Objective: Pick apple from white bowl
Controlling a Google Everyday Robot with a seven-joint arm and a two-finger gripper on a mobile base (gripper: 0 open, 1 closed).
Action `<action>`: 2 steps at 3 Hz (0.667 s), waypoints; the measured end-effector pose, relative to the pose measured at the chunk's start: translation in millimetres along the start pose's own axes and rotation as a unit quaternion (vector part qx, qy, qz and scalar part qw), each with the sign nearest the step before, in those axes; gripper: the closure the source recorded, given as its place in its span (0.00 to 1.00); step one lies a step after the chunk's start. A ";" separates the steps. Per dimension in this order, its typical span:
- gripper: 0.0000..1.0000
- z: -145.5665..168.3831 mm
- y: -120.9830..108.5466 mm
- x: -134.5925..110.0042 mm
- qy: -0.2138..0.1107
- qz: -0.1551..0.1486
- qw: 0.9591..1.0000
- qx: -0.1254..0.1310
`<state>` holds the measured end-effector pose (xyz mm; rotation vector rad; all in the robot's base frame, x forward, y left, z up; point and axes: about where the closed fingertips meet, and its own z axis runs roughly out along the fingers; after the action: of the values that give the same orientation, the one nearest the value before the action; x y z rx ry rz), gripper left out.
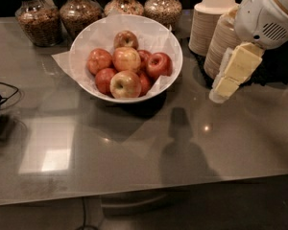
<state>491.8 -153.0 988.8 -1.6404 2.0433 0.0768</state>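
The white bowl [134,98] stands on the grey table, lined with white paper and holding several apples. The apple [127,59], large with an orange-red blush over pale yellow, lies at the middle of the pile. A deep red apple [159,64] lies to its right and a yellower apple [125,84] in front. My gripper [220,92], with pale yellow pads on a white arm [269,13], hangs above the table to the right of the bowl, apart from it and holding nothing that I can see.
Two stacks of beige disposable bowls [209,23] stand behind my gripper. Several glass jars [36,20] line the back edge behind the white bowl. A black cable [0,97] lies at the left edge.
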 end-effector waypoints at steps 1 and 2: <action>0.00 0.0 0.0 0.0 0.000 0.000 1.000 0.000; 0.00 0.7 0.3 -4.1 -0.015 0.004 1.000 0.002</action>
<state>492.3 -149.0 989.8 -1.6198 2.0254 0.0984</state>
